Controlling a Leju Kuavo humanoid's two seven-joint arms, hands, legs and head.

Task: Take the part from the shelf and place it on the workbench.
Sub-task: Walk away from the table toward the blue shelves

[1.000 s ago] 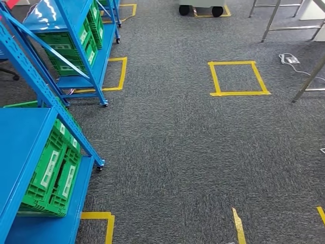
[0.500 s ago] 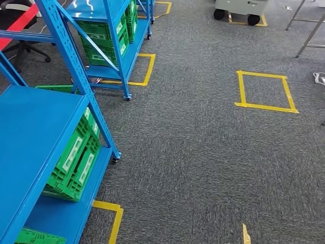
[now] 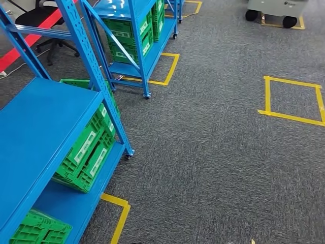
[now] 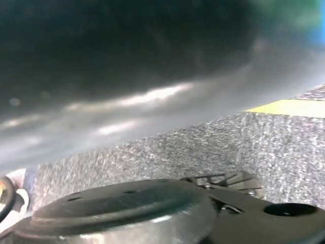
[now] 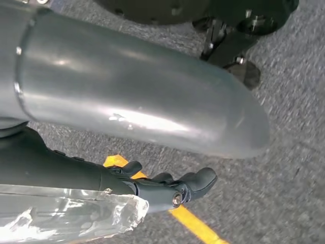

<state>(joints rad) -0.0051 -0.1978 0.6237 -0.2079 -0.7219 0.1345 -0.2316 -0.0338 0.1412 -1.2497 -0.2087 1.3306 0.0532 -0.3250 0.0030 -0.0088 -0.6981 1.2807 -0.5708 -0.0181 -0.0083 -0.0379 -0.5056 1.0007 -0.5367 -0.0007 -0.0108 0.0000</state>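
- The right hand (image 5: pixel 153 188) hangs low over the grey carpet (image 5: pixel 291 152).
- Its dark fingers (image 5: pixel 199 180) reach out almost straight, with the tips bent a little.
- The fat grey thumb (image 5: pixel 134 101) lies along one side of the fingers, with a gap in between.
- A piece of clear crinkly plastic (image 5: pixel 69 213) lies against the other side of the hand, behind the fingertips.
- I cannot tell if the fingers are gripping that plastic or if it is just touching the hand.
- A yellow tape line (image 5: pixel 191 218) runs on the carpet right past the fingertips.
- The left hand (image 4: pixel 115 76) is a grey blur close to its camera, so I cannot tell if its fingers are spread or clenched.
- The near blue shelf (image 3: pixel 38 132) stands on the left in the head view.
- A green crate (image 3: pixel 90 152) sits tilted on the low board of that shelf.
- Another green crate (image 3: pixel 40 231) sits on the same board, at the picture's bottom edge.
- I cannot make out the part itself.
- I cannot tell how far the shelf is from either hand's fingers.
- A second blue shelf (image 3: pixel 134 30) with more green crates stands farther back.
- A yellow tape square (image 3: pixel 293 99) is on the carpet to the right.
- A grey cart on wheels (image 3: pixel 275 7) is at the far end.
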